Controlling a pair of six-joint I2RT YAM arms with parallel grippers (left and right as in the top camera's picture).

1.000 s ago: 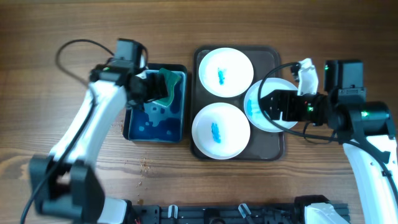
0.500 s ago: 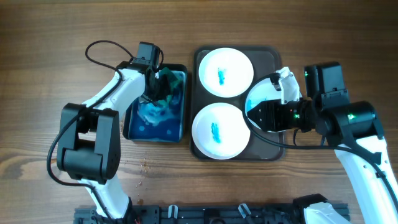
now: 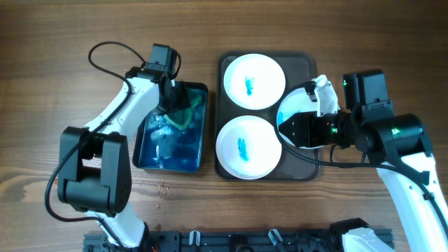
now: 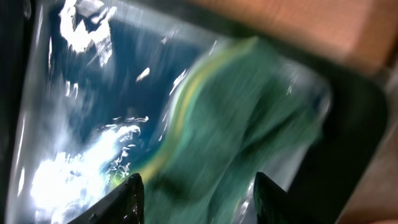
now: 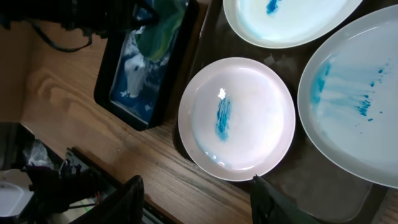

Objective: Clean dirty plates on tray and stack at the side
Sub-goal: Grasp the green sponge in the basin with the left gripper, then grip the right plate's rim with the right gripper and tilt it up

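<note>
**Blue Water Could Get Everywhere**

The left gripper (image 4: 200, 200) hung down in the black basin (image 3: 206, 143) of blue water, right at the green cloth (image 4: 249, 124). Its fingers (image 4: 132, 200) stood apart with the cloth close by them. The picture was too blurry to tell if it held the cloth or not. The right gripper (image 5: 199, 202) stood open with nothing in it, high above the tray (image 3: 299, 64).

All three plates lay on the tray, and all three had blue marks. One plate (image 5: 236, 118) lay right below the right gripper. A second plate (image 5: 354, 99) lay close on one side of it. The third plate (image 5: 292, 22) lay farther out in front.

What could go wrong? The cloth looked very wet. If it came up full of blue water, it would likely drip on the counter (image 3: 56, 42). It might also put more blue on the plates, not less. A loose hold could let the cloth drop and splash. A hard push from the left gripper could make the basin slide or spill. If the right gripper came down near the plate rims, a small bump could knock one plate onto another. The two grippers might also bump if both went over the tray at once.
</note>
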